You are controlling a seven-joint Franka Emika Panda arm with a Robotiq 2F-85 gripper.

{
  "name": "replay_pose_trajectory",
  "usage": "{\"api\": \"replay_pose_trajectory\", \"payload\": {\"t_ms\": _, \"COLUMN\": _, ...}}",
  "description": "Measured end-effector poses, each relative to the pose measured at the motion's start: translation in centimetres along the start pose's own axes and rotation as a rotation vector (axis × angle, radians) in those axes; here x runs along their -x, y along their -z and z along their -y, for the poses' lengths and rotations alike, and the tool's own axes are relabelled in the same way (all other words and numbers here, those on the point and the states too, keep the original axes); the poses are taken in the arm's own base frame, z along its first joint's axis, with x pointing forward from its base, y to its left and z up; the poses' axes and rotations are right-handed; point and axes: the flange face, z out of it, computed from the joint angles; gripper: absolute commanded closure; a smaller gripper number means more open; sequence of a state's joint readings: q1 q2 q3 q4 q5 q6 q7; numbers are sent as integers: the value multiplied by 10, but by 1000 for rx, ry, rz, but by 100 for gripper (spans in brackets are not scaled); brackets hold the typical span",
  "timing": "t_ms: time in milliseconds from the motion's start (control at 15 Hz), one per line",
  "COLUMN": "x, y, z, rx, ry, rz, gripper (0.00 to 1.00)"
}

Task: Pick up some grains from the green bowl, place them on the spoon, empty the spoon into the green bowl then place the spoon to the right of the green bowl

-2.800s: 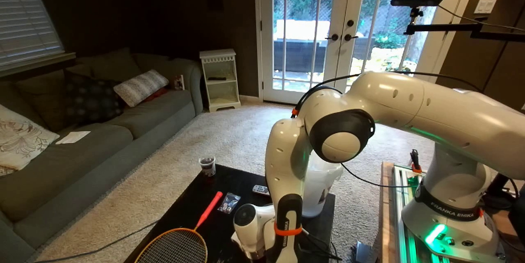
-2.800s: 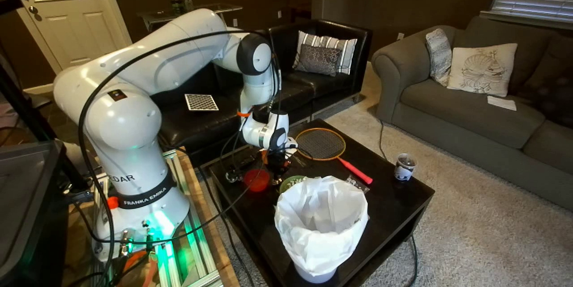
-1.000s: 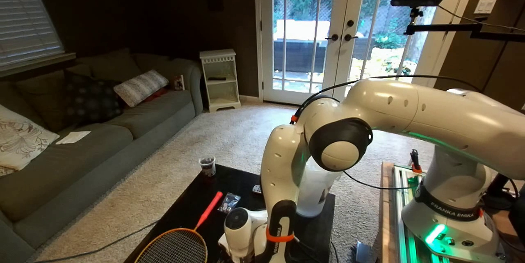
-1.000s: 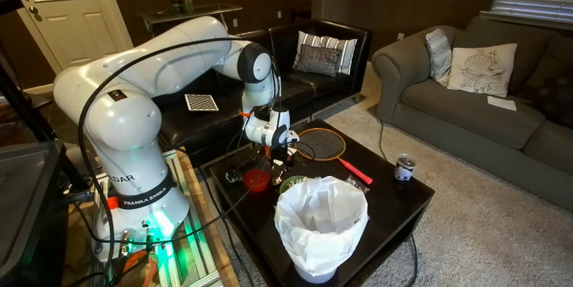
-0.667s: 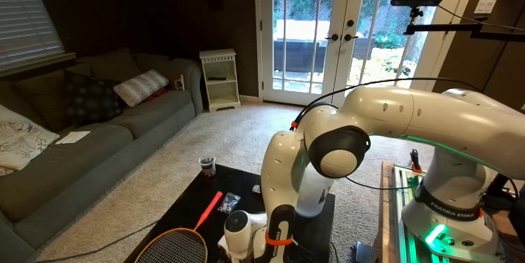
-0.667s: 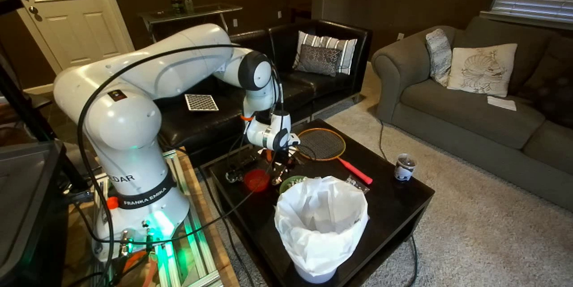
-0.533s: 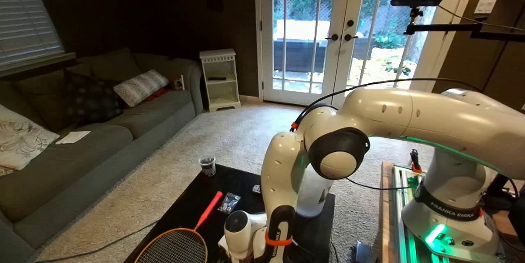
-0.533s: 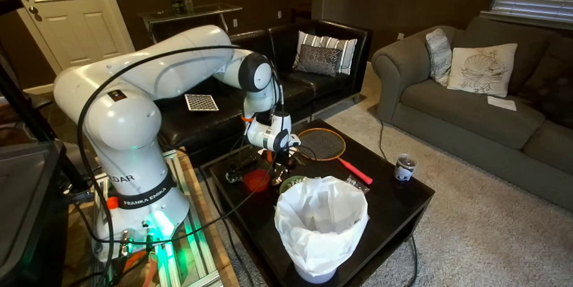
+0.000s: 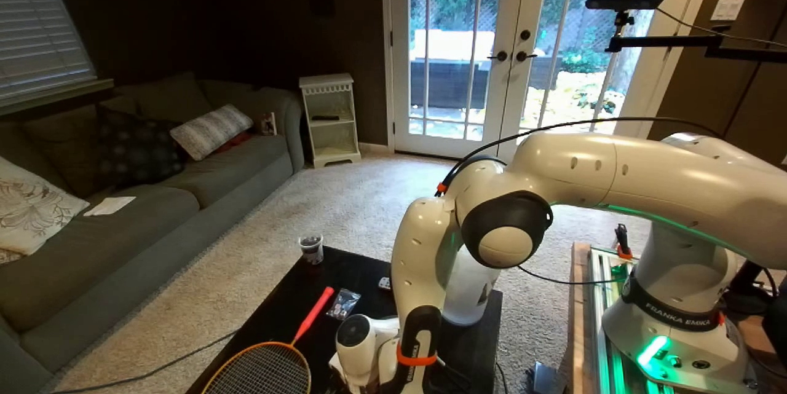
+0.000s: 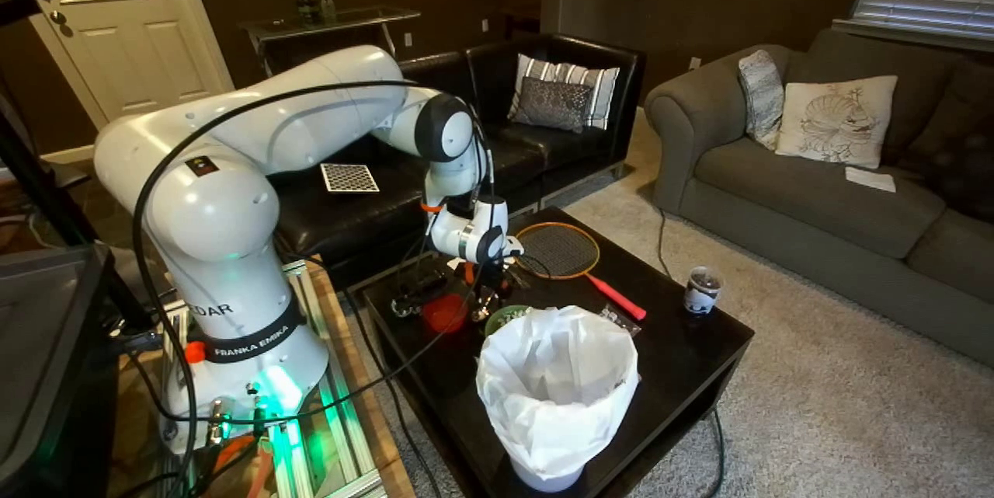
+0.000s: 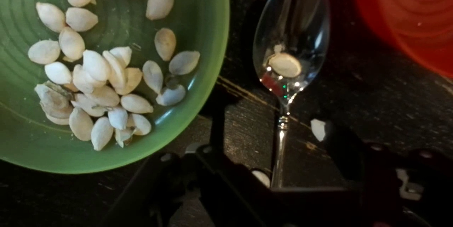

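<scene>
In the wrist view the green bowl (image 11: 212, 60) holds a loose heap of grains (image 11: 101, 96), pale flat seeds. Beside it on the dark table lies the metal spoon (image 11: 282, 149), a single grain (image 11: 285, 65) resting in its hollow. My gripper (image 11: 274, 126) stands open around the spoon's handle, one dark finger on each side with space between. Two more whitish pieces, one pale piece (image 11: 318, 130) by the right finger and one pale piece (image 11: 262, 177) beside the handle, show partly. The handle's lower end is hidden by the gripper. An exterior view shows the gripper low over the table, beside the bowl.
A red bowl (image 11: 407, 21) stands on the spoon's far side from the green bowl. A white-lined bin (image 10: 555, 405) partly hides the green bowl in an exterior view. The table also bears a badminton racket (image 10: 557, 251), a small packet (image 9: 344, 303) and a cup (image 10: 702, 292).
Over the last few seconds the arm has come lower and shifted slightly towards the racket. During the last half second it has hardly moved.
</scene>
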State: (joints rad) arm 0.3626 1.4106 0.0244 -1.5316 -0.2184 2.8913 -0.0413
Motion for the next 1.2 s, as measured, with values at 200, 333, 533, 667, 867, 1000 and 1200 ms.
{"api": "replay_pose_trajectory", "payload": {"t_ms": 200, "x": 2, "y": -2, "z": -1, "rx": -1, "ry": -1, "rz": 19, "gripper": 44}}
{"api": "replay_pose_trajectory", "payload": {"t_ms": 333, "x": 3, "y": -3, "z": -1, "rx": -1, "ry": -2, "rz": 29, "gripper": 59}}
{"api": "replay_pose_trajectory", "payload": {"t_ms": 533, "x": 3, "y": -3, "z": -1, "rx": -2, "ry": -2, "rz": 34, "gripper": 82}}
{"api": "replay_pose_trajectory", "payload": {"t_ms": 667, "x": 2, "y": -2, "z": 1, "rx": -4, "ry": -1, "rz": 34, "gripper": 97}}
{"api": "replay_pose_trajectory", "payload": {"t_ms": 867, "x": 1, "y": -1, "z": 4, "rx": -9, "ry": 0, "rz": 34, "gripper": 100}}
{"api": "replay_pose_trajectory", "payload": {"t_ms": 1000, "x": 0, "y": -1, "z": 4, "rx": -10, "ry": 0, "rz": 36, "gripper": 98}}
{"api": "replay_pose_trajectory", "payload": {"t_ms": 1200, "x": 0, "y": -1, "z": 4, "rx": -10, "ry": 0, "rz": 36, "gripper": 98}}
